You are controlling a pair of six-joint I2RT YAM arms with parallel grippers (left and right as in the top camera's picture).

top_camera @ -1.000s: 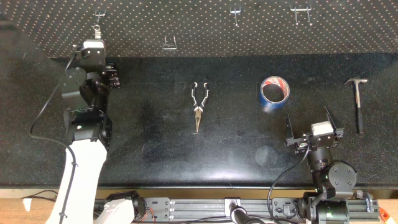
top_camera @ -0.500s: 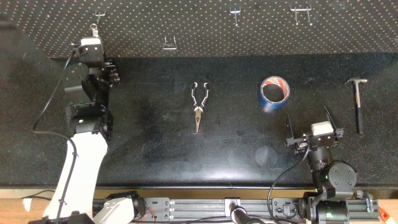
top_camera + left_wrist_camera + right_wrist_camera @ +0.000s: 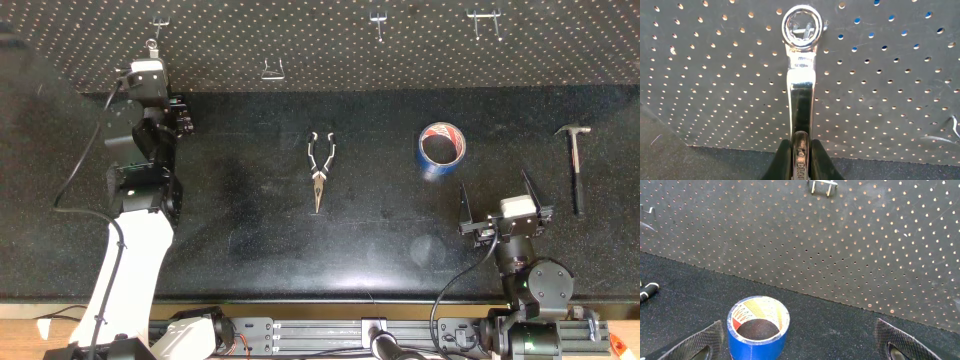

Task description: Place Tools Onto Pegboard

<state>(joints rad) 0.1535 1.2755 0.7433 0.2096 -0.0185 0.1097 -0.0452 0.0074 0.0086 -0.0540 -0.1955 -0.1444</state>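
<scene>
From above, shows the left gripper (image 3: pixel 150 60) up at the pegboard (image 3: pixel 320 40), far left, holding a wrench (image 3: pixel 152 46) against the board. Finds pliers (image 3: pixel 320 168) lying mid-tabletop (image 3: pixel 250 220), nose toward the arms' bases, with a blue tape roll (image 3: pixel 441 147) to their right and a hammer (image 3: pixel 575 165) near the right edge, head toward the pegboard. Places the right gripper (image 3: pixel 495 183) just on the bases' side of the tape roll, spread wide. Through the left wrist view, catches the fingers (image 3: pixel 782 161) clamped on the wrench's handle, the wrench upright against the pegboard, a hook (image 3: pixel 809 30) showing through its ring end. Through the right wrist view, frames the tape roll standing on the tabletop between the two wide-apart fingers (image 3: pixel 702 342), touching neither, with a double hook (image 3: pixel 821 187) on the pegboard beyond.
</scene>
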